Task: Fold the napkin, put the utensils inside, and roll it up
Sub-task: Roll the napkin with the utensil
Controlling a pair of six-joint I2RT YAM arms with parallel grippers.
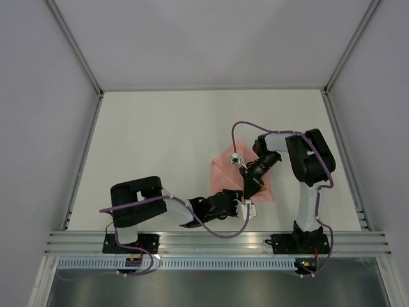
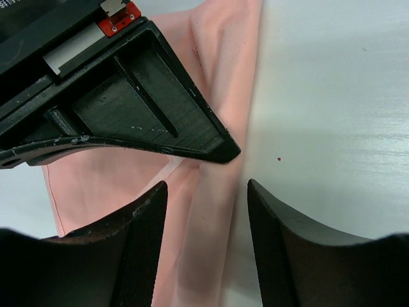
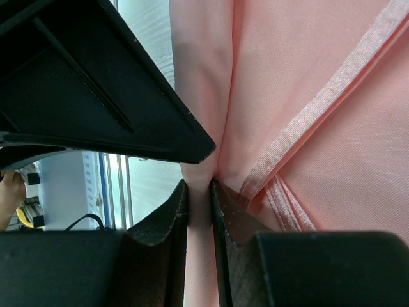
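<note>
Right of centre in the overhead view, the left gripper (image 2: pixel 204 190) sits spread astride a raised fold of the napkin (image 1: pixel 225 176), which the right gripper (image 3: pixel 198 192) just beyond pinches; the cloth looks light and limp, probably best taken at that ridge.

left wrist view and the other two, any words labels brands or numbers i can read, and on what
No text can be read.
White print on the black housing at the left wrist view's top left edge: cut off, blurred, unreadable.
Small red plate on that housing: no lettering visible.
Pale pink fabric napkin: no print.
Top external view: nothing legible.
</note>
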